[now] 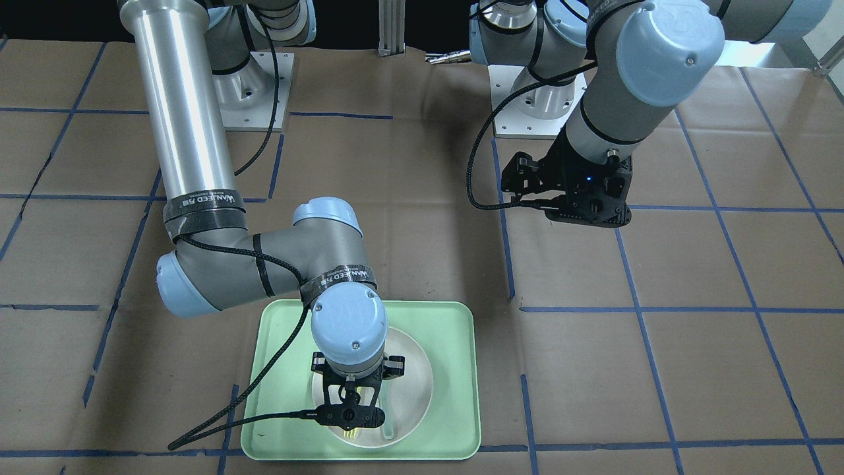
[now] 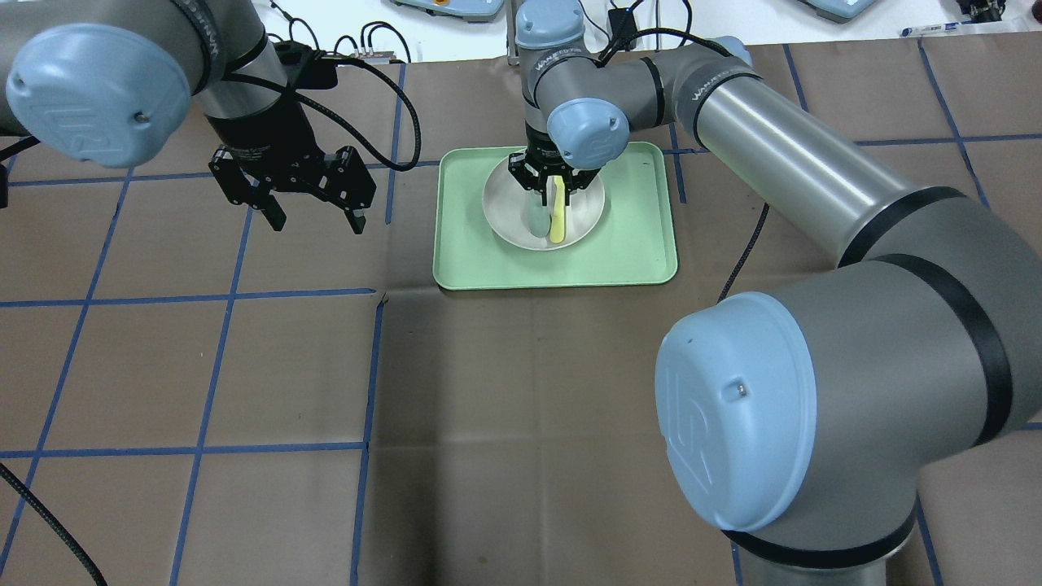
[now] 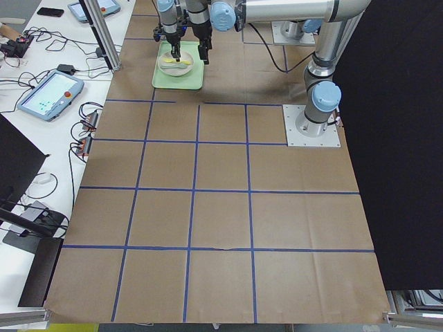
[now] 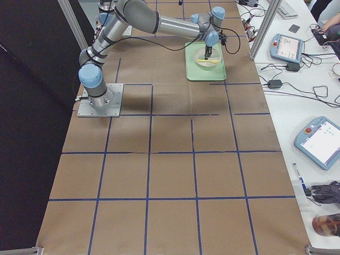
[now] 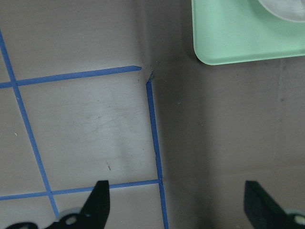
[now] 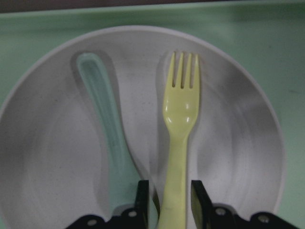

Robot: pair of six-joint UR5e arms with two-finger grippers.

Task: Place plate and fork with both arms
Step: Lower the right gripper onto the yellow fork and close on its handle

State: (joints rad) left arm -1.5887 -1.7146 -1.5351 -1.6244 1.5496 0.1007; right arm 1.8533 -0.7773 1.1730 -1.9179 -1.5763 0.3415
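In the right wrist view, the right gripper (image 6: 172,202) is nearest, at 6 o'clock of the picture. Its two fingers (image 6: 196,198) stand close on both sides of the handle of the fork (image 6: 181,114). A thin dark gap shows on the 9 o'clock side, so I cannot tell if they really press the handle or only bracket it. The fork lies inside the plate (image 6: 238,162), with its tines pointing to 12 o'clock. At 9 o'clock of the fork, just beside it, the grey-green spoon (image 6: 107,129) lies in the same plate, with its handle end toward 12 o'clock. The plate sits on the mint-green tray (image 6: 267,43), which shows around its rim.

In the overhead view, the tray (image 2: 635,244) rests on the brown paper table (image 2: 488,391). At 9 o'clock of the tray, well apart from it, the left gripper (image 2: 317,221) hangs over the table with its fingers spread wide and nothing between them.
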